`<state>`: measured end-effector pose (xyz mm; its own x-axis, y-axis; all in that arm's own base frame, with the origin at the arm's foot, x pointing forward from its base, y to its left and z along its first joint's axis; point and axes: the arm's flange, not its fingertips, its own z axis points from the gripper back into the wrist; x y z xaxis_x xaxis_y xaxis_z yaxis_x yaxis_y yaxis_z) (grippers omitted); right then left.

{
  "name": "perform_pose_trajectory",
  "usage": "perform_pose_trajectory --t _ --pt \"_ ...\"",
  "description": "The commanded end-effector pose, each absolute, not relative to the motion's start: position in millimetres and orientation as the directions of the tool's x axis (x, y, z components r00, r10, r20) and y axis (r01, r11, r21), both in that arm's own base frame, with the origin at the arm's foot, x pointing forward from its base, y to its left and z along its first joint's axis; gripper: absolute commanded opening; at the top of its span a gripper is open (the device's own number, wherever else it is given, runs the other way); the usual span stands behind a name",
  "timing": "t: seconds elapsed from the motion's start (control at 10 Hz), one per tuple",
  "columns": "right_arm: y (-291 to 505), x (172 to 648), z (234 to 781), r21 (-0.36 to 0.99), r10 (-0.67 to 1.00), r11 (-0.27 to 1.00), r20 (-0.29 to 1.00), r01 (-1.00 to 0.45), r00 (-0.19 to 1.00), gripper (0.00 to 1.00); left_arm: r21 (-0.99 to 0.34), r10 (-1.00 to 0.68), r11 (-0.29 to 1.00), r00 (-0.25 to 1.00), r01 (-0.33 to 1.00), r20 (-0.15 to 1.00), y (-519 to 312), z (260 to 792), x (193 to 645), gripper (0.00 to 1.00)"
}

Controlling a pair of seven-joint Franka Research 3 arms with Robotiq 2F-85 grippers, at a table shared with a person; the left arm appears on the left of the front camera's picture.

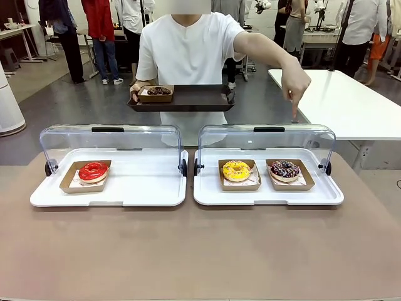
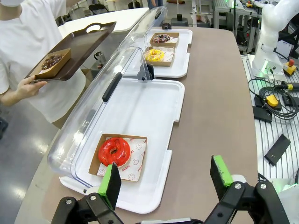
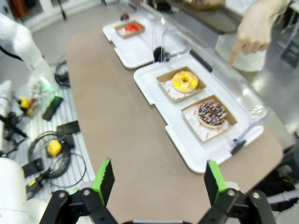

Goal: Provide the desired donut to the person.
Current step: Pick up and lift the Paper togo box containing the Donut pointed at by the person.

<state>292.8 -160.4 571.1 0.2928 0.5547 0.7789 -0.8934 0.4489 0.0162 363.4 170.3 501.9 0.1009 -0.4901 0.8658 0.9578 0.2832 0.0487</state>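
The person's hand (image 1: 296, 81) points down over the right end of the right case (image 1: 210, 185), so I judge the sprinkled chocolate donut (image 1: 285, 169) there is wanted. The brown tray (image 1: 200, 99) is held out level to receive it. The clear lid (image 1: 266, 133) stands raised for access. My left claw (image 2: 166, 172) and right claw (image 3: 159, 172) hang spread and empty, near side.

Red print on the paper liner (image 2: 135, 159); too small to read
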Motion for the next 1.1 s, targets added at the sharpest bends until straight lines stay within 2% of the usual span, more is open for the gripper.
perform_pose_trajectory --t 0.0,0.3,0.7,0.9,1.0 --pt "-125 315 596 0.037 0.684 0.405 0.651 -0.914 0.329 1.0 0.057 -0.481 0.285 0.092 0.957 0.872 171 502 363 1.0" --pt "-56 339 599 0.023 0.809 0.341 0.501 -0.94 0.306 1.0 0.057 -0.481 0.285 0.092 0.957 0.872 171 502 363 1.0" --pt "10 363 557 -0.043 0.913 0.301 0.3 -0.953 0.275 1.0 0.057 -0.481 0.285 0.092 0.957 0.872 171 502 363 1.0" --pt "23 373 534 -0.074 0.945 0.231 0.255 -0.97 0.205 1.0 0.057 -0.481 0.285 0.092 0.957 0.872 171 502 363 1.0" --pt "26 382 522 -0.102 0.96 0.162 0.248 -0.982 0.132 1.0 0.057 -0.481 0.285 0.092 0.957 0.872 171 502 363 1.0"
